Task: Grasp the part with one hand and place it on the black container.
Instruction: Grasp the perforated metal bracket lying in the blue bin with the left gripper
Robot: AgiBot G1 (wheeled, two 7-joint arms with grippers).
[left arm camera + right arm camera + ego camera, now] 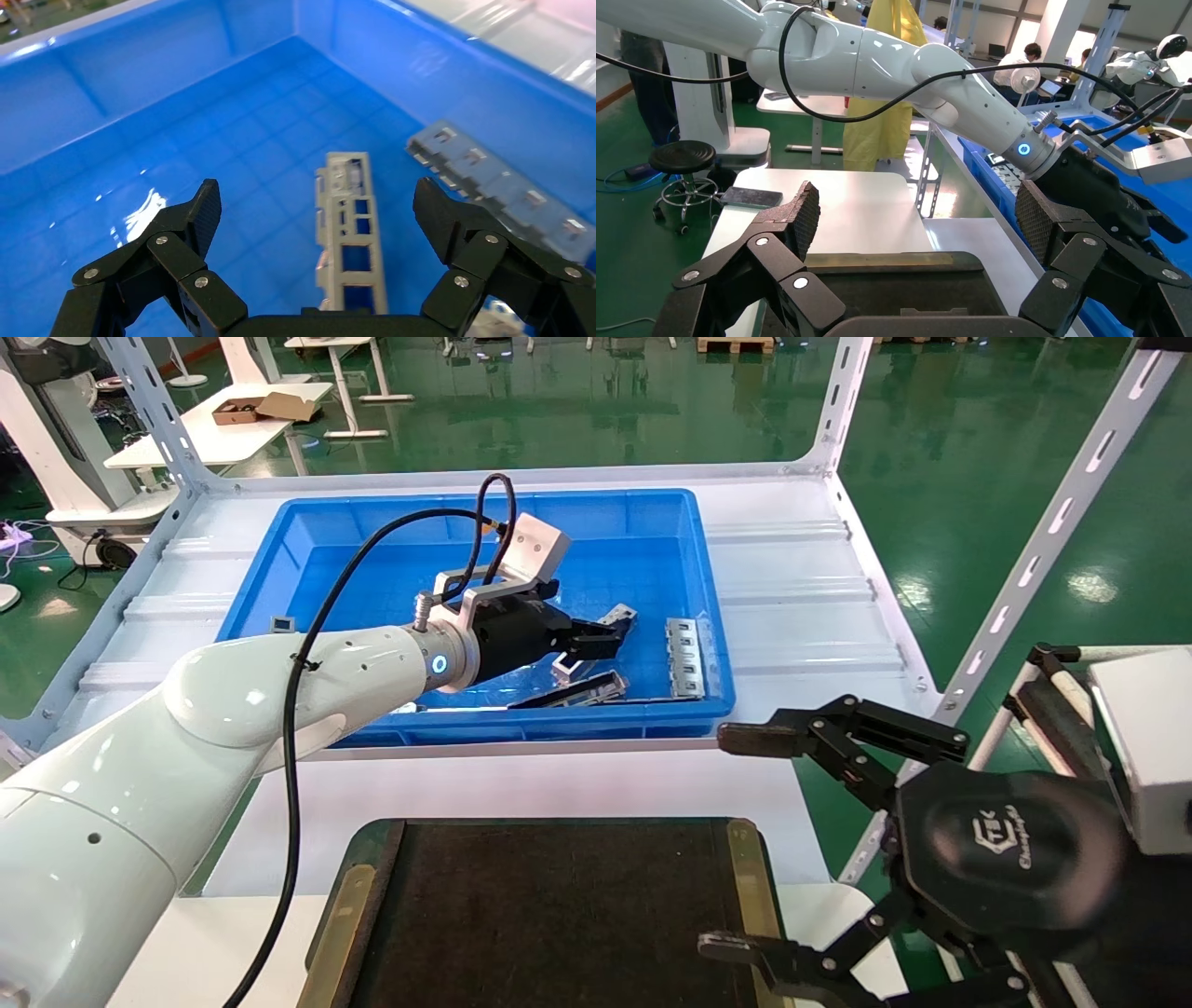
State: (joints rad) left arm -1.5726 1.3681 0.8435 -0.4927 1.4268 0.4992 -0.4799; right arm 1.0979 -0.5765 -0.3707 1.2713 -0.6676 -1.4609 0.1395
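Left claw (610,637) is inside the blue bin (372,523), low over its floor, fingers spread wide and holding nothing. In the left wrist view the same claw (316,210) frames the part (349,232): the light silver channel bar with its row of rectangular cut-outs lies flat on the bin floor between the two open fingers (200,210), running lengthwise away from the claw, touching neither finger. Contact between fingertips and bin floor: cannot tell.

Just beyond the claw's far finger, a second slotted plate (492,182) lies against the bin wall; in the head view this plate (684,658) sits by the bin's right wall, just past the claw tip. Below the claw, near the bin's front wall, a darker slim bar (582,691) lies at an angle. In the head view the part (596,640) is mostly hidden by the claw; only bits of silver show around the fingertips.

The bin rests on the white tabletop (801,617). Nearer the robot than the claw, outside the bin, the black container (549,915) lies flat on the tabletop, brass-coloured strips on both sides, nothing on its surface.

Right claw (745,840) hangs well apart from the left, beside the black container's right edge, fingers wide, empty. Right wrist view: right claw (916,217) above the container's right edge.
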